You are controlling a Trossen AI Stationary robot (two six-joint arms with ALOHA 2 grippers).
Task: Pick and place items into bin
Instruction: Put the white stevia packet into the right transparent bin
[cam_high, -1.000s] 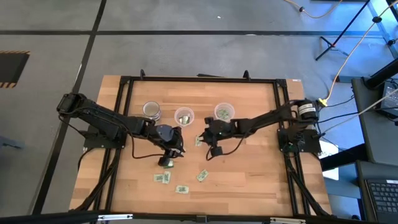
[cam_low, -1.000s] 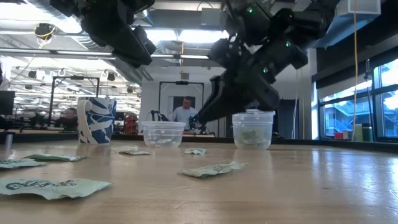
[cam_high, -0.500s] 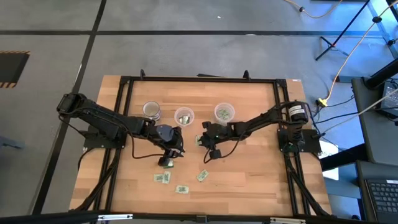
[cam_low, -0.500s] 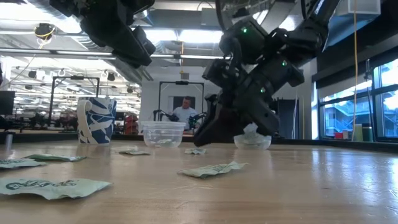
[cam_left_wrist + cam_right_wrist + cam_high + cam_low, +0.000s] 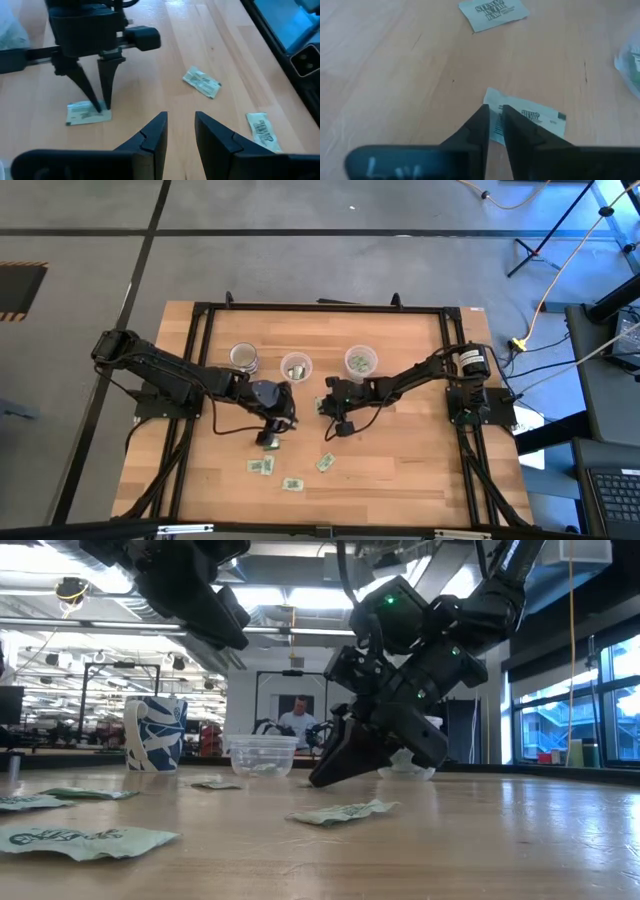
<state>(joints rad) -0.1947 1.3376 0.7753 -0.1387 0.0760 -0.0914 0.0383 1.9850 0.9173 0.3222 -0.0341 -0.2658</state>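
Several small pale-green-and-white packets lie flat on the wooden table. My right gripper (image 5: 325, 406) (image 5: 494, 116) is down at the table's middle, shut on one packet (image 5: 527, 117) (image 5: 86, 112). In the low view its fingertips (image 5: 318, 780) reach the tabletop. My left gripper (image 5: 285, 410) (image 5: 180, 122) hovers open just to the left of it, above the table, and holds nothing. Other packets lie toward the near edge (image 5: 261, 466) (image 5: 292, 483) (image 5: 326, 463) (image 5: 268, 440). My right gripper has its two fingertips (image 5: 101, 104) on one end of the packet (image 5: 492, 100), coming from above and slanting down. The packet's edge sits between the nearly closed fingers. The rest of the packet (image 5: 540, 120) lies flat on the table.
Three cups stand in a row toward the far side: a blue-and-white patterned cup (image 5: 244, 358) (image 5: 155, 733), a clear cup (image 5: 295, 366) (image 5: 263, 755) and another clear cup (image 5: 360, 361) with packets inside. A black frame (image 5: 200, 310) borders the table. A person stands far behind.
My right gripper has come down to the tabletop, moving slightly toward the table's left and tipping its fingers down onto the packet. The packet lies where it was.
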